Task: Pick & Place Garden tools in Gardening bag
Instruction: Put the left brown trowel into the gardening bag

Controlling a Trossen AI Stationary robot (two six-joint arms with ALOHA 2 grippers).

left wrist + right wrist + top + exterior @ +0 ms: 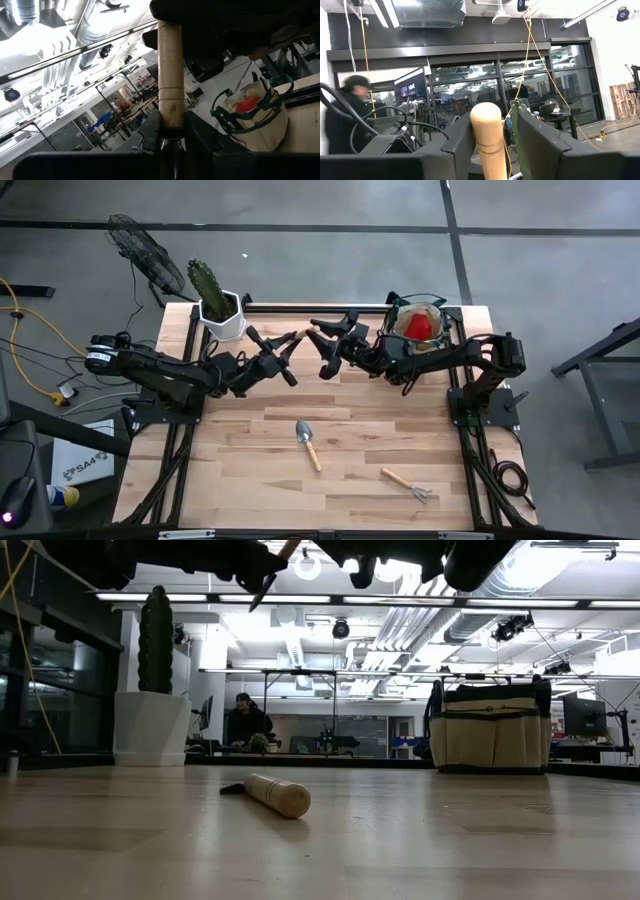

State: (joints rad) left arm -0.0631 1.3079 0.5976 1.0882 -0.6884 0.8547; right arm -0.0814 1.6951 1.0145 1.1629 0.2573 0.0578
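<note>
Wooden-handled trowel [170,75] hangs in mid-air between the two tools: the left tool [283,360] pinches its metal end, while the right tool [492,137] has its fingers spread around the handle's butt, not pressed on. Behind the right tool stands the gardening bag [420,322]; a second trowel [307,442] and a rake [407,484] lie on the worktop [230,460], well apart from both tools.

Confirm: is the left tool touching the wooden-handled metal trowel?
Touching. The left wrist view shows the left tool closed on the wooden-handled metal trowel, with its fingers pressed against both sides of the trowel's neck.
</note>
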